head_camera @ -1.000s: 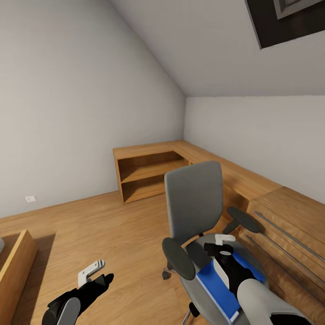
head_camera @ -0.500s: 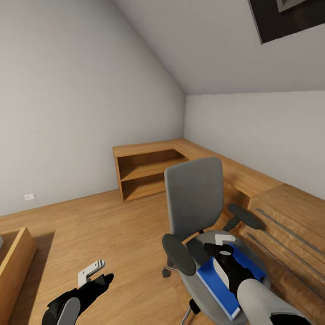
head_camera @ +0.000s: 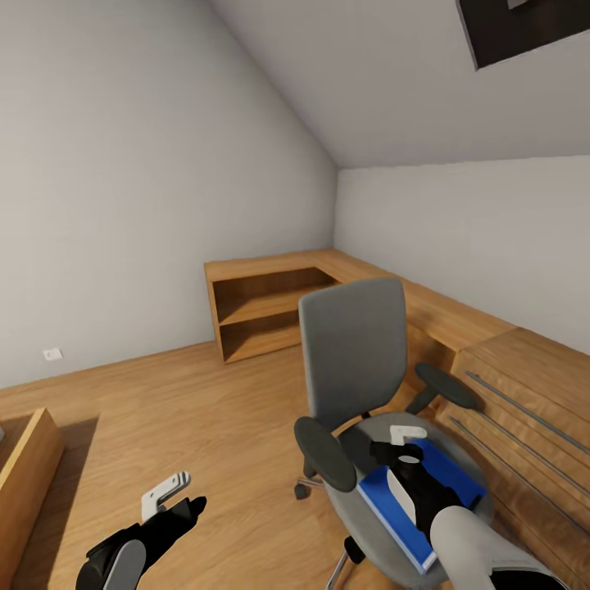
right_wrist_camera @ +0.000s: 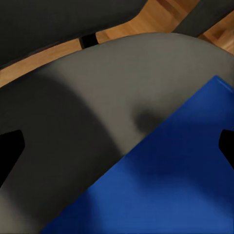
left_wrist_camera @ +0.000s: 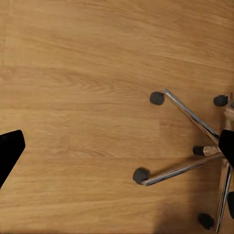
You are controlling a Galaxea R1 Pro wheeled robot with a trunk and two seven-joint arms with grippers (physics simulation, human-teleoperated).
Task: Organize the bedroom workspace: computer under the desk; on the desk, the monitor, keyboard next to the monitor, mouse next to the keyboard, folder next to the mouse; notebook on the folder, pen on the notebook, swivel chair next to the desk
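Observation:
The grey swivel chair stands right of centre on the wooden floor. A blue folder lies flat on its seat. My right gripper hangs open just above the folder's far-left edge; the blue cover lies between and below its spread fingertips, untouched. My left gripper is open and empty low over the floor, left of the chair. Its wrist view looks down on the chair's chrome star base and castors. Desk, monitor, keyboard, mouse, notebook and pen are out of view.
An L-shaped wooden shelf unit runs along the far corner walls. A wooden drawer unit stands close to the chair's right side. Another wooden edge shows at the lower left. Bare floor lies between them.
The whole picture has drifted slightly upward, so the camera moved. Both arms keep the same pose, and the right gripper stays over the folder.

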